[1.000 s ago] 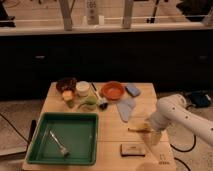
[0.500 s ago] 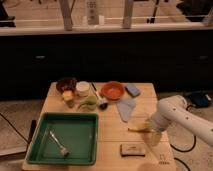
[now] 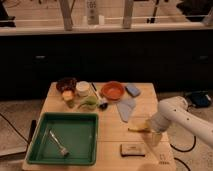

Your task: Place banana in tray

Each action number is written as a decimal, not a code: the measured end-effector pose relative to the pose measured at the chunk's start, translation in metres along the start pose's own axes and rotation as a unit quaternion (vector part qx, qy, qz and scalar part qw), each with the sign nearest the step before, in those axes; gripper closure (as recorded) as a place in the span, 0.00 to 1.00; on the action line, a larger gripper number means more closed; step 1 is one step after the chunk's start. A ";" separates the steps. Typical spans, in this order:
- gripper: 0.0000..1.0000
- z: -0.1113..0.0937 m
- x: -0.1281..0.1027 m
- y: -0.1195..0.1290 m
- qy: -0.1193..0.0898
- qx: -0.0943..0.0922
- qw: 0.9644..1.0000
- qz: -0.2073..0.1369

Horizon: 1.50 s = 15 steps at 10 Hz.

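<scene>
Camera view shows a pale wooden table (image 3: pixel 110 140) with a smooth, light-grained top, standing in front of a dark counter. On its left half lies the large green rectangular plastic tray (image 3: pixel 75 131), which has a raised rim, shallow walls and rounded corners. A thin metal utensil (image 3: pixel 57 143), which may be a fork, rests slantwise on the tray's floor.

The small pale yellow, slightly curved banana (image 3: pixel 137 126) lies on the bare wood to the right of the tray, apart from it and outside its rim. The gripper (image 3: pixel 149 131) at the end of the white, glossy, rounded arm is right at the banana's right end. Whether it grips the fruit or only touches it cannot be told.

Along the far edge of the table stand:
- a dark round bowl (image 3: pixel 66 83);
- a white cylindrical container (image 3: pixel 82 88);
- a round orange bowl (image 3: pixel 113 90) with a smooth plastic look;
- a blue rounded sponge-like block (image 3: pixel 132 90).

A small yellow-orange chunk (image 3: pixel 67 97) sits in front of the dark bowl, and a green leafy-looking piece (image 3: pixel 88 104) lies just beside it. A flat, pale blue sheet (image 3: pixel 125 108) lies between the orange bowl and the banana. Near the front edge sits a flat light-brown rectangular block (image 3: pixel 132 149) with dark edges.
</scene>
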 end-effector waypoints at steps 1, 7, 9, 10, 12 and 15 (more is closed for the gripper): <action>0.20 0.000 0.000 0.001 -0.001 0.001 1.000 0.000; 0.20 0.003 -0.001 0.004 -0.003 0.003 1.000 -0.004; 0.20 0.003 -0.002 0.005 -0.004 0.004 1.000 -0.007; 0.20 0.003 -0.002 0.005 -0.004 0.004 1.000 -0.007; 0.20 0.005 -0.003 0.005 -0.003 0.005 1.000 -0.011; 0.20 0.006 -0.003 0.007 -0.003 0.005 1.000 -0.015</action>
